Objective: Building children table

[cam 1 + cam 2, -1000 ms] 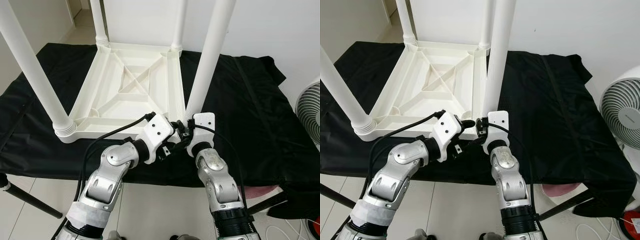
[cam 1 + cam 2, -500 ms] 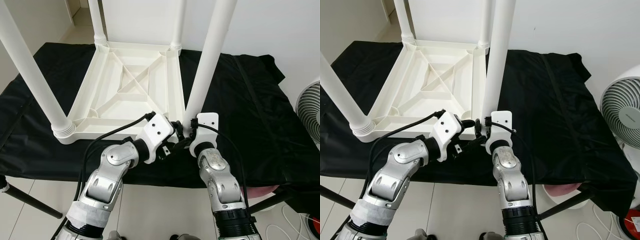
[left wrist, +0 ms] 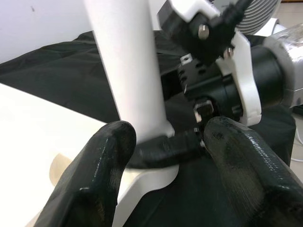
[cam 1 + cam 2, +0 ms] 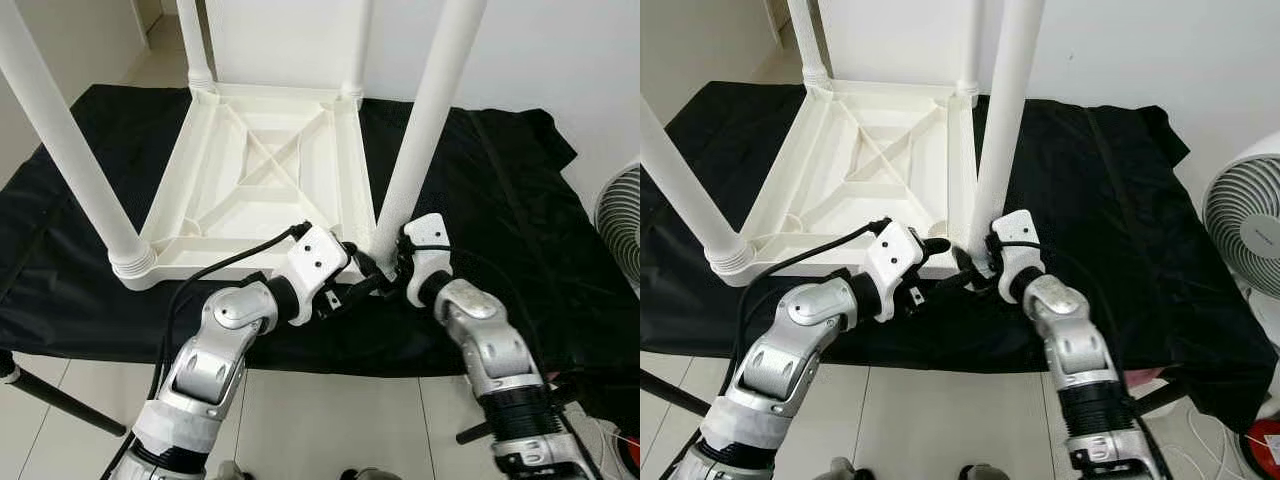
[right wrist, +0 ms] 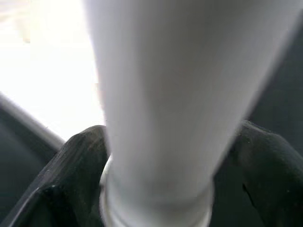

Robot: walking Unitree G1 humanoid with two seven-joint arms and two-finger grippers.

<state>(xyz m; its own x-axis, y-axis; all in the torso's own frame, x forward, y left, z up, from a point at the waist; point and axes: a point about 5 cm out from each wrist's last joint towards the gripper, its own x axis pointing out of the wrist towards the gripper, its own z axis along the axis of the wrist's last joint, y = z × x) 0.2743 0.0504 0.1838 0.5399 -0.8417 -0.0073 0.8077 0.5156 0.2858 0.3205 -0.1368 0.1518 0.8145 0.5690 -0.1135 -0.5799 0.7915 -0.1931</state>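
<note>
— Right wrist view first: what's nearest?

— The right gripper point(image 5: 156, 189) has its black fingers point(image 5: 71, 170) either side of the foot of the round white plastic table leg point(image 5: 161, 94), clasping it.

— And the left gripper point(image 3: 165, 156)?

— Its fingers point(image 3: 94, 175) are parted, one short of that same leg's base, the other beyond the right gripper's finger lying between them.

— Where does the leg stand?

— At the near right corner of the upturned white plastic children's table top point(image 4: 255, 170), leaning a little to the right. The top lies ribbed side up on a black cloth-covered desk point(image 4: 500, 210), toward the desk's left half.

— Farther back?

— Three more white legs point(image 4: 60, 140) stand in the other corners. A white fan point(image 4: 1245, 235) sits past the desk's right edge.
</note>
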